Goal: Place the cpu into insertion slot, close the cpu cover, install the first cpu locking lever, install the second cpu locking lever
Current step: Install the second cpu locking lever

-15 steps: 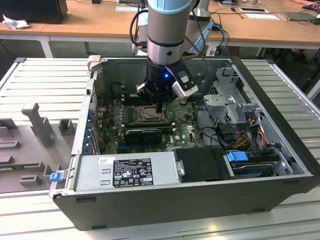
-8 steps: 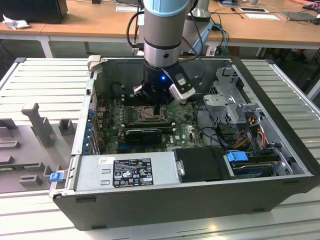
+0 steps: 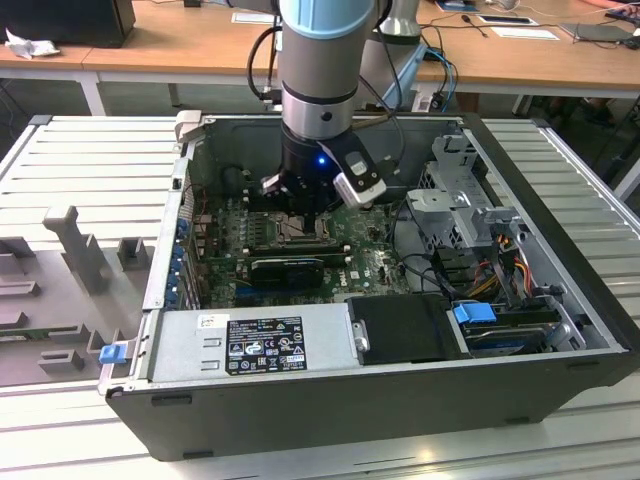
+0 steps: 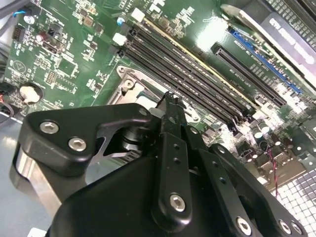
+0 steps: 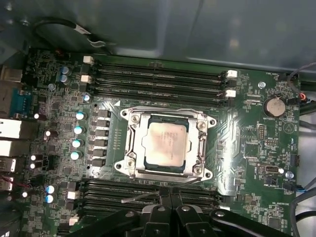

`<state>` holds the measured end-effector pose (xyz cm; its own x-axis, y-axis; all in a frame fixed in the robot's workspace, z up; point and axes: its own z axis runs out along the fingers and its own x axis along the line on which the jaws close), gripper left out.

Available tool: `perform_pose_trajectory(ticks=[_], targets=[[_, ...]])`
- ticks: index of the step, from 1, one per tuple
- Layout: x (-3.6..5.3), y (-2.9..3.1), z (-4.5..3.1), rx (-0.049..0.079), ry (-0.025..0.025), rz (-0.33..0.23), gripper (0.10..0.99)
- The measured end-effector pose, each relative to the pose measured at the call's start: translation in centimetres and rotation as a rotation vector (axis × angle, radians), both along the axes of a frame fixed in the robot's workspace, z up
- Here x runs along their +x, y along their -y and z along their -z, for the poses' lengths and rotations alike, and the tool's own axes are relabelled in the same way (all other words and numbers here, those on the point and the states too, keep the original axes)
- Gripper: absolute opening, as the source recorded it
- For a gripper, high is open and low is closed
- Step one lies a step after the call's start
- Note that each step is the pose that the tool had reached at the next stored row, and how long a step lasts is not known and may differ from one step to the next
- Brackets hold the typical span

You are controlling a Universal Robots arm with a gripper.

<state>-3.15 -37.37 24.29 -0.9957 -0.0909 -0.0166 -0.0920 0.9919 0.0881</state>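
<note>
Arm and fingers: the arm is reaching down into the open computer case [image 3: 560, 300], with the gripper [image 3: 300, 192] hanging just above the motherboard [image 3: 372, 262] in the exterior view. In the first wrist view the black fingers [image 5: 165, 193] are sitting pressed together with no gap between their tips, holding nothing, right beside the socket's edge and over the nearer bank of memory slots [image 5: 148, 195]. In the second wrist view the fingertips [image 4: 171, 104] are likewise meeting at a point above the metal frame.

The cpu [image 5: 167, 144]: lying flat and square inside the insertion slot [image 5: 139, 146], its pale silvery top facing up, seated level.

The cpu cover [image 5: 200, 143]: lying down flat over the socket, its window framing the chip, silvery frame showing on all four sides.

Locking lever [image 5: 140, 197]: a thin metal rod is showing at a slant beside the frame's near edge, close to the fingertips; whether it is latched cannot be told.

Surroundings: a second bank of memory slots [image 5: 158, 79] is running along the socket's far side. The case is resting on a slatted grey table [image 3: 80, 150], with a grey power supply [image 3: 250, 345] along its near wall.
</note>
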Motion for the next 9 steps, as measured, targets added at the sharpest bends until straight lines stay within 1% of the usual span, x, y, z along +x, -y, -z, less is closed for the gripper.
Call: perform_pose_trajectory(ticks=[2, 3, 5, 6, 9], targets=[[-0.34, 0.01, 0.03, 0.002, 0.0001, 0.000, 0.106], [-0.67, 0.03, 0.10, 0.002, 0.0001, -0.001, 0.106], [-1.48, 0.05, 0.25, 0.010, 0.0000, -0.001, 0.106], [-1.86, 0.04, 0.48, 0.013, 0.0002, -0.001, 0.106], [-2.12, 0.05, 1.49, 0.013, -0.0001, -0.001, 0.106]])
